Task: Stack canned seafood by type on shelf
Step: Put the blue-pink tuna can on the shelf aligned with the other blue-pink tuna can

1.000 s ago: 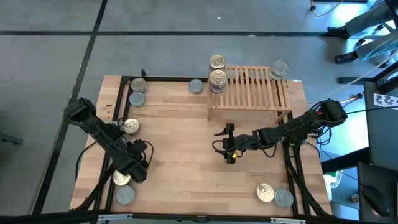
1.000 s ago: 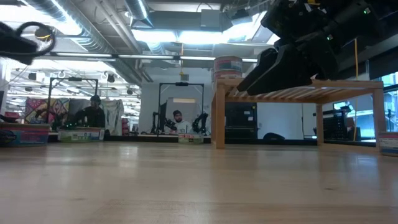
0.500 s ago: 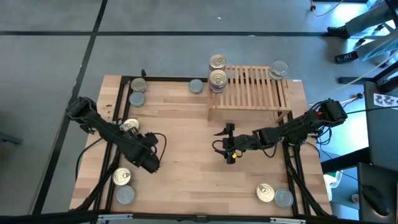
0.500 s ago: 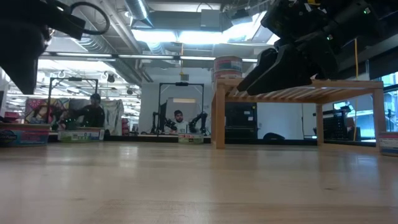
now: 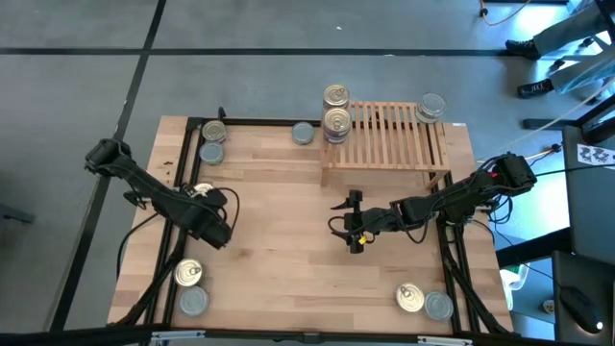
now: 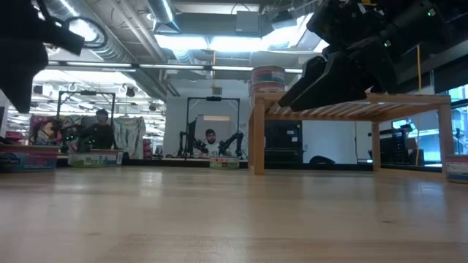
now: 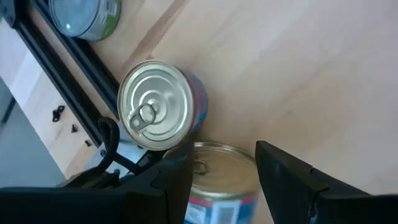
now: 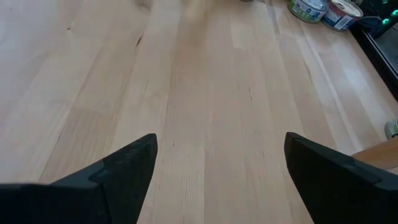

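Observation:
My left gripper [image 5: 216, 231] hangs over the table's left half, shut on a gold-topped tin [image 7: 217, 177]. In the high view the gripper hides that tin. Past it, a gold-topped tin [image 7: 155, 102] and a silver-topped tin [image 7: 87, 15] stand on the table by the black rail. My right gripper [image 5: 354, 223] is open over the table's middle, in front of the shelf [image 5: 389, 135], and touches nothing. Gold-topped tins [image 5: 335, 122] are stacked at the shelf's left end. A silver-topped tin [image 5: 431, 106] stands at its far right corner. My left gripper has the gold-topped tin pinched between its two fingers [image 7: 177, 177], one on each side of the tin's round wall [image 7: 205, 211]. The fingers slant down at it from above. The tin's pull-tab top faces up, and the low view shows this arm well above the tabletop.
More tins stand on the table: one by the left arm [image 5: 200, 192], two near the far left corner [image 5: 212, 141], one by the far edge [image 5: 304, 134], two at the near left [image 5: 191, 286], two at the near right [image 5: 425, 302]. People sit beyond the table [image 6: 210, 142].
My left gripper has risen from beside the near-left tins and moved toward the far edge, swinging a little right and then back left. The two near-left tins stay on the table.

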Robot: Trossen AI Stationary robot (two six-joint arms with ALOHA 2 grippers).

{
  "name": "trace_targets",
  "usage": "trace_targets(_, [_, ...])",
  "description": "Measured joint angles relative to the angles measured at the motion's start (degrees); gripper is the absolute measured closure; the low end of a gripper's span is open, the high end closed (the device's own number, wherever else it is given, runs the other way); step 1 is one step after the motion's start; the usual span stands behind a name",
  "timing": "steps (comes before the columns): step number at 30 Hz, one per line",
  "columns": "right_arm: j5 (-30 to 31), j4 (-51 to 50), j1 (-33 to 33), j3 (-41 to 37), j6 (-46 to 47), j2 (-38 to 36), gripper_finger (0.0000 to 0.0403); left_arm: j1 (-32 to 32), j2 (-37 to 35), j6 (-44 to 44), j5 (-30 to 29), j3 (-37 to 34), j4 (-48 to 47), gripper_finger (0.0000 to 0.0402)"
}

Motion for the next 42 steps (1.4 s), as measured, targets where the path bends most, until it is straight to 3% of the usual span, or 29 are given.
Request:
trace_targets(4, [-0.33,0.91,0.01,0.00,0.00,0.00,0.0059,2.48,-1.63,2.16,0.80,-3.32,3.42,0.0233])
trace_targets(11, [-0.46,0.85,-0.01,0.00,0.00,0.00,0.0059,4.02,-1.61,5.81,12.00,-4.97,2.73,0.0233])
trace_targets(21, [-0.51,0.68,0.00,0.00,0.00,0.00,0.0059,-2.29,-1.61,-0.13,27.23,-4.95,-4.92,0.0233])
trace_targets(26, [-0.96,0.70,-0.01,0.00,0.00,0.00,0.0059,-5.54,-1.60,-3.34,25.88,-4.95,-0.95,0.0234])
trace_targets(32, [-1.18,0.70,0.01,0.00,0.00,0.00,0.0059,-7.26,-1.58,-4.14,17.60,-5.45,5.47,0.0234])
trace_targets(42, [-1.34,0.72,-0.01,0.00,0.00,0.00,0.0059,-7.16,1.21,0.44,15.87,-8.00,17.88,0.0234])
